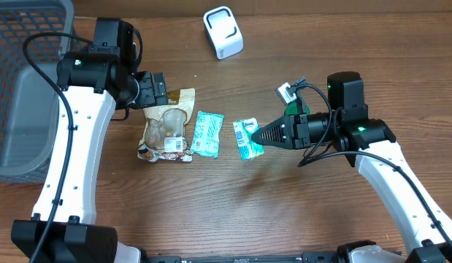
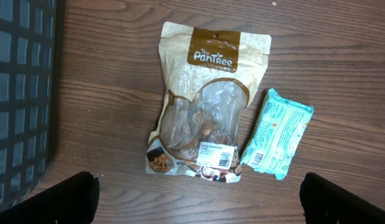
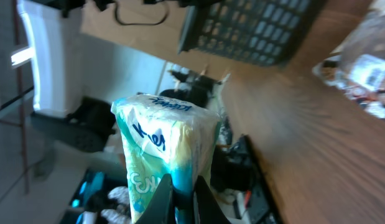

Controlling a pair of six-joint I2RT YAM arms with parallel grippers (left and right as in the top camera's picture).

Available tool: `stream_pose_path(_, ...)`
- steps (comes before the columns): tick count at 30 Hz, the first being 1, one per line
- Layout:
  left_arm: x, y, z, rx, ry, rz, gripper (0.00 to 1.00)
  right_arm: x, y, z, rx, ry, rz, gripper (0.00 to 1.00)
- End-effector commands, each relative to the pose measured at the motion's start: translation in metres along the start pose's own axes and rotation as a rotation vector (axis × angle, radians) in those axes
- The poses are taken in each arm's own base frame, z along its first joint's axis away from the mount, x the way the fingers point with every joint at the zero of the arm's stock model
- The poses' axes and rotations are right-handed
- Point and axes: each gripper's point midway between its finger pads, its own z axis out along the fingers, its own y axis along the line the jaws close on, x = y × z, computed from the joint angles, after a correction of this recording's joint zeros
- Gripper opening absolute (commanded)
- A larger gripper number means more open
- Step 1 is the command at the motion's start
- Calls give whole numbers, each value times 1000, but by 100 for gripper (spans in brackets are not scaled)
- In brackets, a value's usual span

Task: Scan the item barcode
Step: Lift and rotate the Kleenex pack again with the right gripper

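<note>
With the right gripper (image 1: 258, 135) clamped on the tissue pack (image 1: 245, 139), square its label side to the white scanner (image 1: 223, 32) — left gripper (image 1: 158, 88) wide open, empty.

— What's under everything?
— A brown wood-grain table (image 1: 284, 219), softly and evenly lit.
— And toward nine o'clock?
— A dark mesh basket (image 1: 36, 29) fills that edge, up to eleven.
— Beyond the table?
— A pale surface (image 3: 130, 68) and dark clutter, too blurred to tell more.
</note>
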Motion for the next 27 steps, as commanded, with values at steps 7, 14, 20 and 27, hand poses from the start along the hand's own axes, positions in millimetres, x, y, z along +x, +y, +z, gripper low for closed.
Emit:
stream_pose_path(7,1,-1,3,3,10,11,99,6,21,-2,-85,32,-37,4)
stream_pose_path(14,1,-1,3,3,10,11,99,7,24,-2,-103,39,-35,4)
stream_pose_path(20,1,-1,3,3,10,11,99,7,24,-2,-103,39,-35,4)
stream_pose_path(27,1,-1,3,3,10,11,100,8,26,-2,-103,39,-37,4)
